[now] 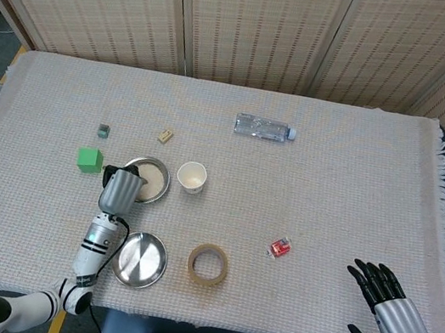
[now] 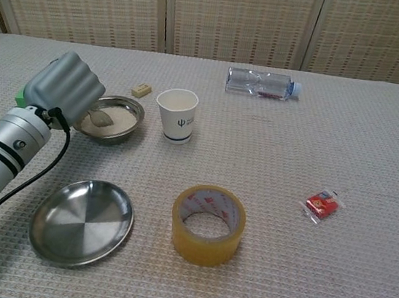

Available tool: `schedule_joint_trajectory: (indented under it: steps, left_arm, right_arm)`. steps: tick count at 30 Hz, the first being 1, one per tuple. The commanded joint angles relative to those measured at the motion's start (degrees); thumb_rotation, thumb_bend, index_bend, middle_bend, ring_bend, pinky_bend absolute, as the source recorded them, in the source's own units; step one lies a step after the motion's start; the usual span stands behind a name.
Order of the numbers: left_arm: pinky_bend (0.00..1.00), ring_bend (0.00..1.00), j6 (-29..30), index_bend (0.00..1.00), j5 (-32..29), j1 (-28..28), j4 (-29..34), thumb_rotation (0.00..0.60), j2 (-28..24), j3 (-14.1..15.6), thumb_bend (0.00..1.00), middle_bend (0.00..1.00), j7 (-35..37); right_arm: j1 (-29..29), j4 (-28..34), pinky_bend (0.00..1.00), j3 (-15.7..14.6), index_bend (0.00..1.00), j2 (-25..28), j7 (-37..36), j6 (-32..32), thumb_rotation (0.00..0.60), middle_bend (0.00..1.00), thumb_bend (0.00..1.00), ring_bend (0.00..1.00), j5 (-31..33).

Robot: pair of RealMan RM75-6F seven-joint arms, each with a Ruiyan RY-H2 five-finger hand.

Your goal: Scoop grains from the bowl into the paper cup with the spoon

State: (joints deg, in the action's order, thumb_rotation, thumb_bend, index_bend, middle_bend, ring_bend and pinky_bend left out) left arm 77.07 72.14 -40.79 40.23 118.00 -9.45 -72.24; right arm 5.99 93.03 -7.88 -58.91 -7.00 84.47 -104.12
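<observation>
The tabletop carries everything, and the relation that matters sits at its left: the left hand hovers over the near-left rim of the bowl of grains, holding the spoon, whose scoop end lies in the grains and whose long axis seems to run from the hand rightward toward the paper cup. The fingers are hidden behind the back of the hand, so I judge the grip from the spoon's pose rather than see it. The cup stands upright just beside the bowl on its right, apart from it, so the loaded spoon has to travel right, past the bowl's far rim. The left hand is much the nearer; the right hand rests well apart at the near right corner, fingers spread and holding nothing. Counted, largest first: one water bottle lying on its side, one empty steel plate, one tape roll, one bowl, one cup, one green block, one red packet, one tan eraser-like piece, one small dark cube.
</observation>
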Motion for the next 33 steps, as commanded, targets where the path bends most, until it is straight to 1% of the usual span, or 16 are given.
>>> schedule_joint_trajectory:
  steps: [1,10,15,20,26,33]
  left_arm:
    - [1.00,1.00,-0.06,0.60,0.37,0.22,0.38,0.600,-0.04,0.16,0.39,1.00,0.36]
    - [1.00,1.00,-2.22,0.61,-1.09,0.74,4.31,0.600,-1.12,-1.58,0.39,1.00,1.64]
    - [1.00,1.00,-4.91,0.61,-4.74,1.19,10.10,0.600,-3.21,-4.18,0.39,1.00,1.77]
    - [1.00,1.00,-6.03,0.61,-7.26,1.15,15.20,0.600,-5.84,-5.86,0.39,1.00,0.68]
    - [1.00,1.00,-6.08,0.62,-9.10,1.03,19.13,0.600,-8.37,-6.94,0.39,1.00,0.41]
    - [1.00,1.00,-5.29,0.63,-10.05,0.73,22.24,0.600,-10.44,-7.07,0.39,1.00,-0.10]
  right_arm:
    - [0.03,0.01,0.00,0.02,0.00,-0.02,0.01,-0.10,0.600,0.00,0.09,0.00,0.10]
    - [0.12,-0.06,0.00,0.18,0.00,0.00,-0.23,-0.24,0.600,0.00,0.09,0.00,0.46]
    - [0.20,-0.11,0.00,0.28,0.00,0.00,-0.35,-0.40,0.600,0.00,0.09,0.00,0.73]
    - [0.26,-0.08,0.00,0.28,0.00,-0.03,-0.23,-0.60,0.600,0.00,0.09,0.00,0.80]
    - [0.23,-0.05,0.00,0.25,0.00,-0.04,-0.07,-0.57,0.600,0.00,0.09,0.00,0.76]
    - [0.25,-0.01,0.00,0.17,0.00,-0.02,0.13,-0.69,0.600,0.00,0.09,0.00,0.70]
